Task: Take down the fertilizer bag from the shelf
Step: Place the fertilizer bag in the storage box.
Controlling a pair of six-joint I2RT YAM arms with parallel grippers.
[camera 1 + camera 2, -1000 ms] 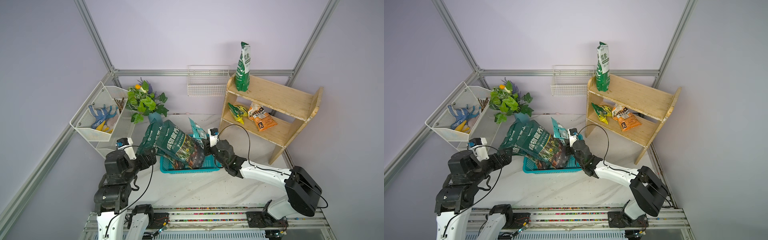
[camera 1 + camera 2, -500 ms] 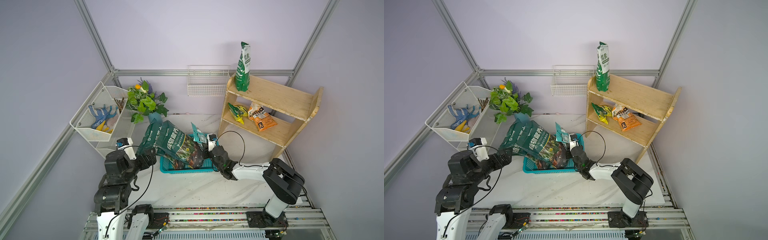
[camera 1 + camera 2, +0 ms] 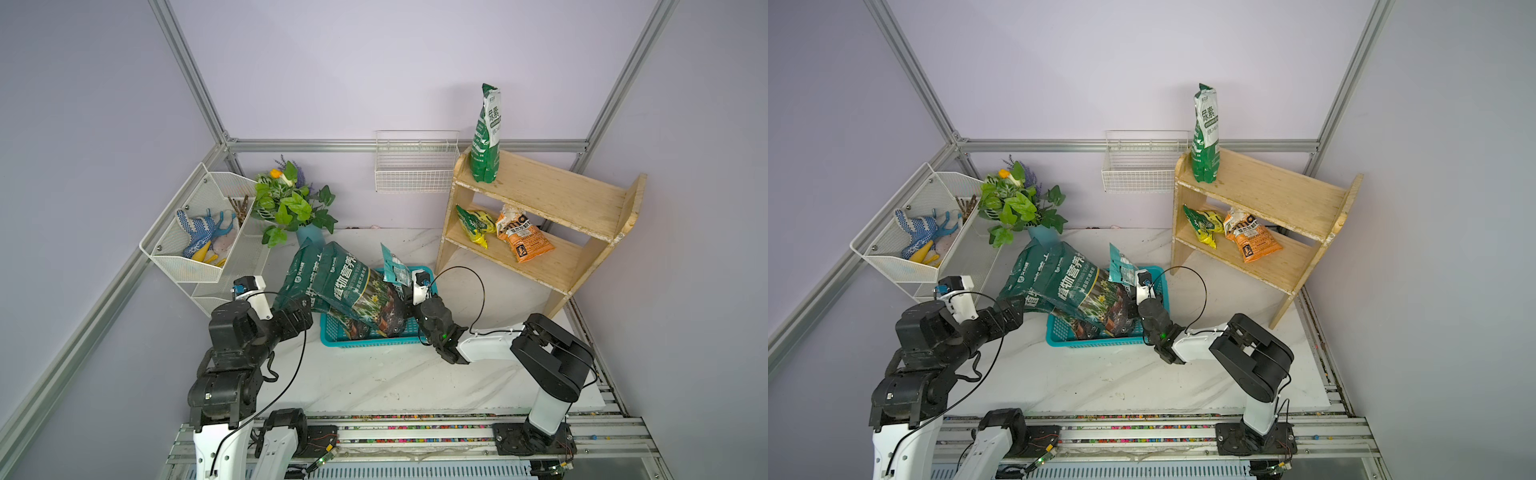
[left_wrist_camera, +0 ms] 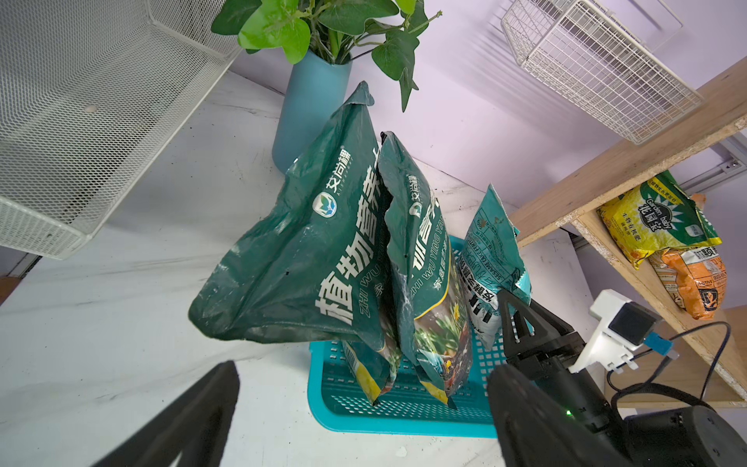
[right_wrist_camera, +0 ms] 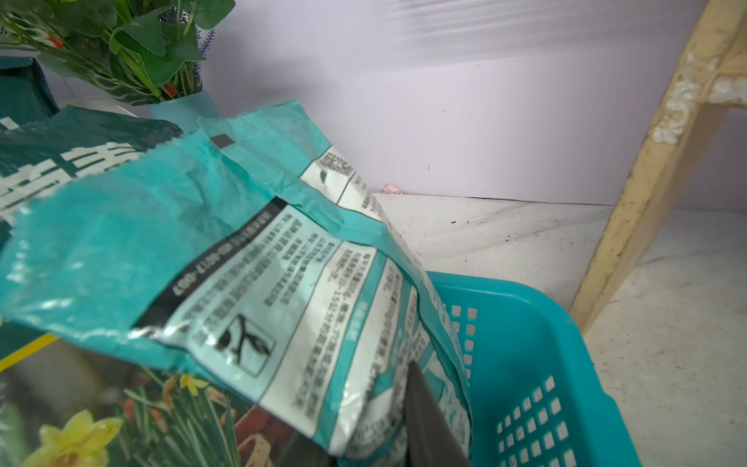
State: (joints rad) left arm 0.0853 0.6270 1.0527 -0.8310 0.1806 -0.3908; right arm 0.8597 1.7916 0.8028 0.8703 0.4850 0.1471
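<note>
- Step in hand, by the look of it: settling the teal fertilizer bag (image 3: 395, 268) into the teal basket (image 3: 365, 341), off the wooden shelf (image 3: 540, 195) and well apart from it.
- Right gripper (image 4: 510, 311): narrow, pinching the lower part of that bag, with one dark finger (image 5: 424, 404) laid against the printed face in the right wrist view.
- Left gripper (image 3: 301, 316): spread wide, holding nothing, just beside the dark green soil bags (image 3: 345, 286) on the side away from the shelf.
- Lower slowly to full rest on the basket floor. Contact there is hidden behind the soil bags, so judge it by slack in the foil.
- Lean the bag against the neighbouring soil bag before letting go. Thin and upright, so likely to flop toward the basket wall otherwise.
- Open only a little at first, then draw back along the finger line to avoid dragging the corner out.
- Mind the black cable loop (image 3: 465, 286) near the shelf's foot when backing off.
- Bring in the left gripper, if needed, to steady the soil bags leaning out over the basket rim.
- Leave alone the green-and-white bag (image 3: 486, 137) upright on the top tier, and the yellow-green bag (image 3: 476, 224) and orange bag (image 3: 525, 239) lying on the lower tier.
</note>
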